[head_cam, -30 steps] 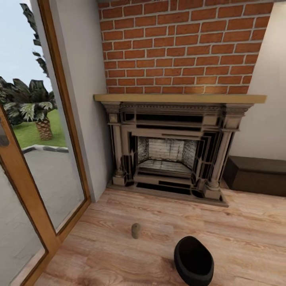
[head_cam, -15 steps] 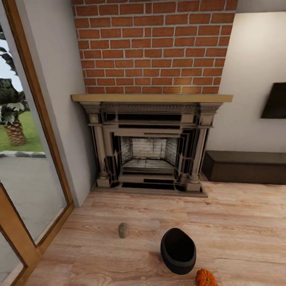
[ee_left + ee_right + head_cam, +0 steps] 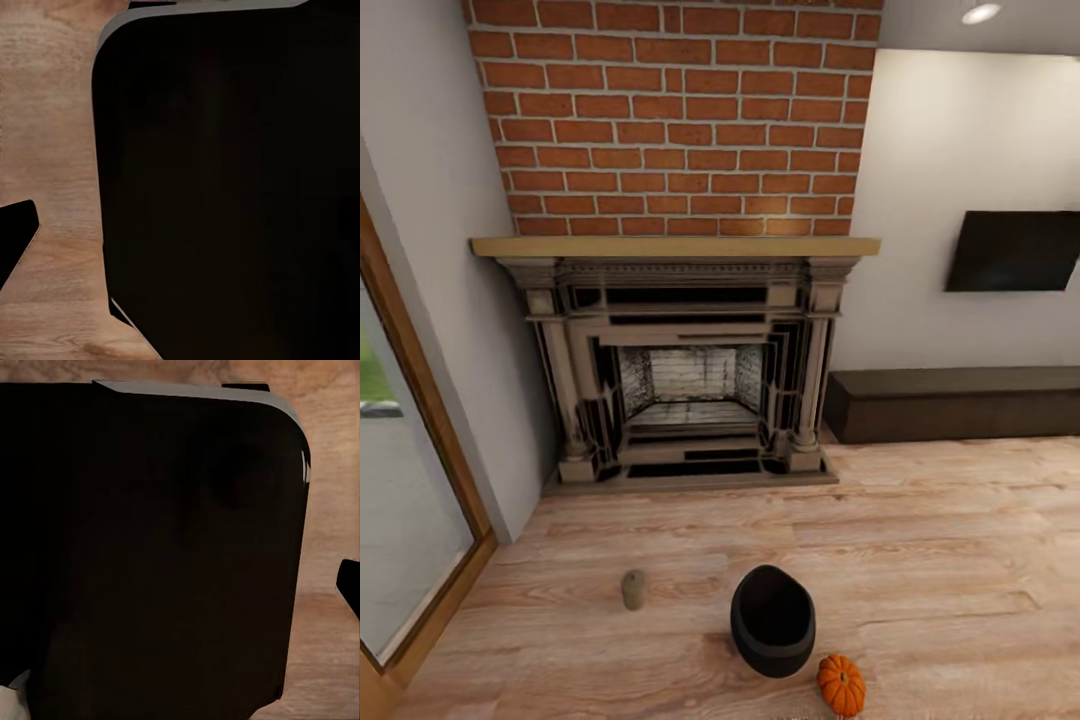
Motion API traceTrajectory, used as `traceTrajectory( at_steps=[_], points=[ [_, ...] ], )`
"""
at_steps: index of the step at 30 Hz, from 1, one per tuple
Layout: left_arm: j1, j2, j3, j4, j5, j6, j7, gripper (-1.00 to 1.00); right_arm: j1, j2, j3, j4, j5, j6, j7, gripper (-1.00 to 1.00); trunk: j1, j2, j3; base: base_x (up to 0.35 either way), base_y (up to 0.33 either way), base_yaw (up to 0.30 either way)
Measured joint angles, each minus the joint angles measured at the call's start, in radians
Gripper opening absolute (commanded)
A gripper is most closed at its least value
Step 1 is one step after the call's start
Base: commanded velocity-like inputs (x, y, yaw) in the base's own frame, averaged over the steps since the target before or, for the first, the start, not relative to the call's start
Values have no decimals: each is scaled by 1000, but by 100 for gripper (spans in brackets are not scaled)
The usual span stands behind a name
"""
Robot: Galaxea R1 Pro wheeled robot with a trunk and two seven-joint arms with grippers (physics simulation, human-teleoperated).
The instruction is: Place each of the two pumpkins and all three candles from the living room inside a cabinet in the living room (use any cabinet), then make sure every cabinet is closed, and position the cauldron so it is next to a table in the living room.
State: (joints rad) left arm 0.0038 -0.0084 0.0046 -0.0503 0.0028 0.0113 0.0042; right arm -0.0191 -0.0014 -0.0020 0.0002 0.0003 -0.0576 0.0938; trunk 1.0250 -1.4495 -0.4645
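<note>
On the wooden floor in front of the fireplace stands one tan candle (image 3: pixel 633 589), upright. To its right sits the black cauldron (image 3: pixel 772 620), with an orange pumpkin (image 3: pixel 841 685) close by its right side, near the picture's lower edge. The long, low dark brown cabinet (image 3: pixel 955 403) runs along the right wall under the TV, its fronts shut. In both wrist views a large black body (image 3: pixel 225 187) (image 3: pixel 157 555) hangs over the floor, with a small dark wedge at the edge of each picture. I cannot make out either gripper's fingers well enough to judge them.
A brick chimney with a dark fireplace (image 3: pixel 680 370) and wooden mantel fills the middle wall. A black TV (image 3: pixel 1015 250) hangs at the right. A glass door with a wooden frame (image 3: pixel 420 400) is at the left. Bare floor stretches to the right toward the cabinet.
The camera has swung to the right: the fireplace, candle and cauldron have shifted left in the picture. The pumpkin, the TV and more of the cabinet have come into view.
</note>
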Motion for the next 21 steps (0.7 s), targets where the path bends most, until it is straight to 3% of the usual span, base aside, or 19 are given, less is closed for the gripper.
traceTrajectory(
  at_steps=[21],
  points=[
    [0, 5, 1, 0, 0, -15, 0, 100, 0, 0, 1, 0, 0, -25, 0, 100, 0, 0, -1, 0, 0, -289]
  ],
)
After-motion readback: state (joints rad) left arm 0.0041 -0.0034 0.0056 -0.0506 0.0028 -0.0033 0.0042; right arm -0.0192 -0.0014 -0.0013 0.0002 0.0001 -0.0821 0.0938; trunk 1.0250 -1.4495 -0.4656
